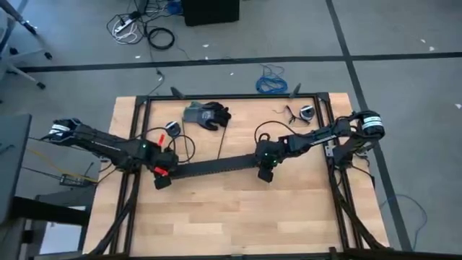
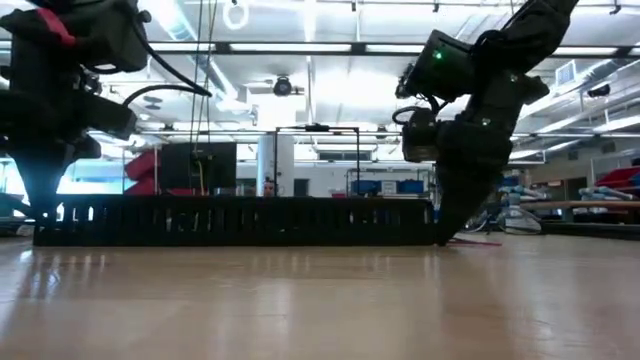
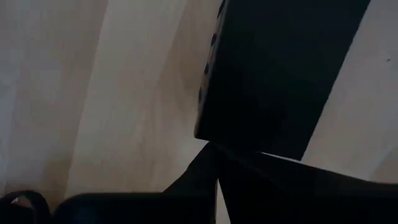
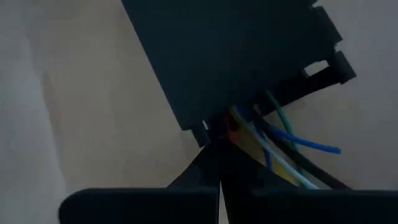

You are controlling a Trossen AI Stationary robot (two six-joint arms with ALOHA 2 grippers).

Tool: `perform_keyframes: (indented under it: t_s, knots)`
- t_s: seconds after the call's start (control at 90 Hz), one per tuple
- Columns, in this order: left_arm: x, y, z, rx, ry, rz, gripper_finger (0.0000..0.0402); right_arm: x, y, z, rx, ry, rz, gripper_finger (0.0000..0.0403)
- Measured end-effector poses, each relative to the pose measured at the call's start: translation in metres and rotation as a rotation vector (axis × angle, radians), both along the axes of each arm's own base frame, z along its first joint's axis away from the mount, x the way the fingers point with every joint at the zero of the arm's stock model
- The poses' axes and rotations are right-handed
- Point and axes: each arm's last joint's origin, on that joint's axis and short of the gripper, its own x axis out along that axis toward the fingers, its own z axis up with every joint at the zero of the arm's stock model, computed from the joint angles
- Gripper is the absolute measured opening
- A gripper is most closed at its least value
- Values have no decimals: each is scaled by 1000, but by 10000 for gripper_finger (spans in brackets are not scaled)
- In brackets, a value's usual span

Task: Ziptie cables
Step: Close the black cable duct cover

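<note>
The table [image 1: 238, 209] is light wood with pale planks, and it looks smooth with a soft shine. On it lies a long black strip [image 1: 216, 167] that looks like matt plastic with slots along its side. The thin cables [image 4: 292, 155] have smooth, shiny plastic skins. The 2 grippers look like dark, matt plastic. A grey and black glove [image 1: 206, 114] looks like soft cloth.

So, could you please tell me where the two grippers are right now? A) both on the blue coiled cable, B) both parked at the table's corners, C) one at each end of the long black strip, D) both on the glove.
C: in the high view the left gripper sits at one end of the long black strip and the right gripper at the other.
</note>
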Motion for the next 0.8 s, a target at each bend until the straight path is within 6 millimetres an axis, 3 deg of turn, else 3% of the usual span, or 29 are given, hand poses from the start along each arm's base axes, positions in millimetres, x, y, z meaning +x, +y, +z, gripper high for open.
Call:
perform_keyframes:
  t_s: [0.8]
  knots:
    - [0,0,0,0,0,0,0,-5,-3,-2,-27,64,-22,0]
